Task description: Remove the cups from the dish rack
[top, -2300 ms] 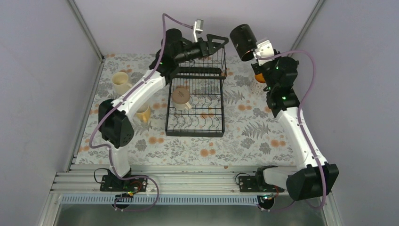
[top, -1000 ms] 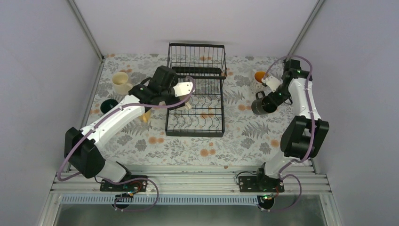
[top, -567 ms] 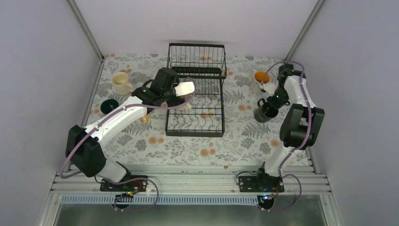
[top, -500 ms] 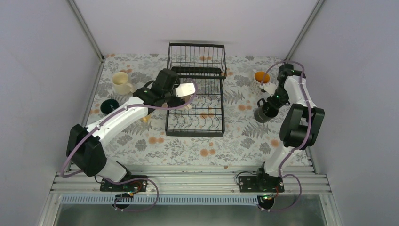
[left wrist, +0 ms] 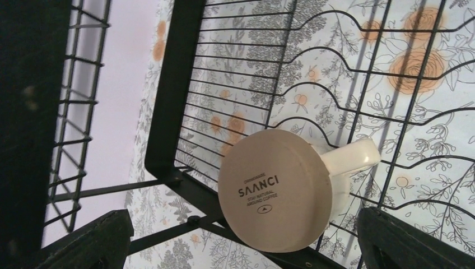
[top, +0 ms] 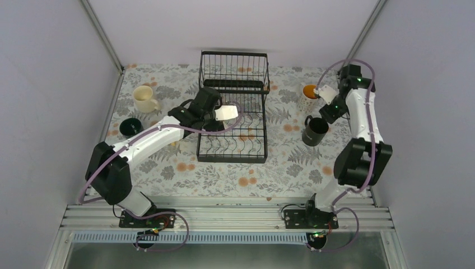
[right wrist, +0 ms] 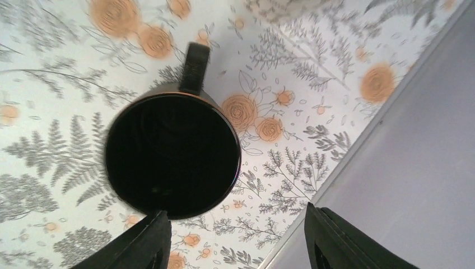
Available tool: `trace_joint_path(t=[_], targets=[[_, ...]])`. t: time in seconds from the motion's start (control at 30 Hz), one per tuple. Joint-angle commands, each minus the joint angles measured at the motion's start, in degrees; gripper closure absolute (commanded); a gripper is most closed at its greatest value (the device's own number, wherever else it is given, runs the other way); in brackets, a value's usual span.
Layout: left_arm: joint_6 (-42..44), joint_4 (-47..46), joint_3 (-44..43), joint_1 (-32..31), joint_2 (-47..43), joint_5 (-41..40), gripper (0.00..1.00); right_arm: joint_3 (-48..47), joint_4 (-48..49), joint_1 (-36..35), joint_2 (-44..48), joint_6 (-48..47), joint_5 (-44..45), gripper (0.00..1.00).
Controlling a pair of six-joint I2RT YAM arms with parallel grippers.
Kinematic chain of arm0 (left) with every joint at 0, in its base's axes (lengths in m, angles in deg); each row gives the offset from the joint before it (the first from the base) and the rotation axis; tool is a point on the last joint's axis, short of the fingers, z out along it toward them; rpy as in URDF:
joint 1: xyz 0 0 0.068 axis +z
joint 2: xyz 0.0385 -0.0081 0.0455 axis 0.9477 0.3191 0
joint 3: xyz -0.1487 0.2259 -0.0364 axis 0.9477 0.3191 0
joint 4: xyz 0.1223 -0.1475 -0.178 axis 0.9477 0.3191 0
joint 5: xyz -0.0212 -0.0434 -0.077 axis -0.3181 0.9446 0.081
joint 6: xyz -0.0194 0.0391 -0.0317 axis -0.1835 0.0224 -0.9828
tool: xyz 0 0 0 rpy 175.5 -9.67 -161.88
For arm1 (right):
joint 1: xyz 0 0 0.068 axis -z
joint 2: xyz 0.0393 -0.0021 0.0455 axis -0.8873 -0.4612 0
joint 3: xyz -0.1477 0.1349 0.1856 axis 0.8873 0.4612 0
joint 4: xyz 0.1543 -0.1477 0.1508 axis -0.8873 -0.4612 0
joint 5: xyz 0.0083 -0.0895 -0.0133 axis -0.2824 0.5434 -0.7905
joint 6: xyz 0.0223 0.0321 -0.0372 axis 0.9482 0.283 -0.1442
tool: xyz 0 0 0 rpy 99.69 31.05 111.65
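**Left arm.** The left gripper [left wrist: 242,227] hangs over the flat tray of the dish rack [left wrist: 168,84] with its fingers [left wrist: 98,241] spread wide. The tan mug [left wrist: 274,190] sits upside down directly beneath it, between the two fingers, touched by neither. Its printed base faces the wrist camera and its handle points toward the right-hand finger. In the top view the left gripper [top: 229,116] covers this mug. Half a second earlier the gripper stood nearer the rack's left rim, and it has since shifted inward over the wires. The mug has not left the dish rack [top: 231,159].

**Right arm.** The right gripper [right wrist: 235,227] is parted and holds nothing. The black mug [right wrist: 173,154] stands upright on the flowered tablecloth [right wrist: 50,140] below and ahead of the fingertips, nearer the left-hand finger, with its handle pointing away from the gripper. Half a second earlier the gripper was down at this mug's rim. It has now risen and drawn back toward the far side (the right gripper [top: 330,107] and the black mug [top: 313,131] show no clear floor between them from above). The orange-yellow mug [top: 308,96] stands just beside the gripper.

**Other cups.** On the tablecloth [top: 280,174], well to the left of the left gripper, stand the cream mug [top: 144,100] and the dark green mug [top: 130,125].
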Motion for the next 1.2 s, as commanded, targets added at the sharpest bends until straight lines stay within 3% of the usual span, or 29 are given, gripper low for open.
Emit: trace_joint_path(t=[0.0, 0.13, 0.23, 0.33, 0.53, 0.63, 0.73, 0.83, 0.9, 1.07, 1.17], targets=[[3.67, -0.81, 2.03, -1.81, 1.32, -2.2, 0.0, -1.54, -3.97, 0.57, 9.12, -1.61, -6.78, 0.38], [12.37, -7.09, 7.28, -2.76, -0.26, -3.44, 0.0, 0.16, -5.42, 0.49, 14.88, -3.58, -14.28, 0.38], [24.3, -11.34, 11.89, -2.02, -3.95, 2.18, 0.0, 3.08, -5.43, -0.2, 18.49, -4.55, -17.03, 0.39], [34.98, -9.25, 12.56, -1.11, -4.93, 7.89, 0.0, 6.0, -5.38, -0.35, 20.88, -5.96, -19.36, 0.4], [41.33, -3.13, 6.01, -0.65, 1.23, 12.53, 0.0, 8.67, -5.38, -0.35, 24.39, -9.49, -26.53, 0.42], [50.64, 1.37, 4.88, 0.38, 3.39, 16.22, 0.01, 9.09, -5.42, -0.46, 25.38, -10.61, -28.4, 0.44], [52.05, 5.26, 1.91, 1.0, 7.17, 17.58, 0.02, 9.39, -5.41, -0.57, 25.61, -11.04, -28.77, 0.48], [53.71, 11.1, -2.33, 1.54, 11.51, 17.57, 0.13, 10.07, -5.43, -0.58, 25.8, -11.23, -28.79, 0.51], [54.5, 10.33, -3.47, 1.71, 13.28, 17.43, 0.22, 10.45, -5.4, -0.62, 25.84, -11.32, -29.01, 0.51], [57.78, 10.43, -5.1, 1.89, 15.94, 16.27, 0.25, 10.67, -5.43, -0.75, 25.13, -10.89, -29.96, 0.52], [57.4, 13.05, -8.52, 1.97, 18.54, 14.92, 0.32, 11.07, -5.43, -0.89, 25.0, -10.78, -29.89, 0.53]])
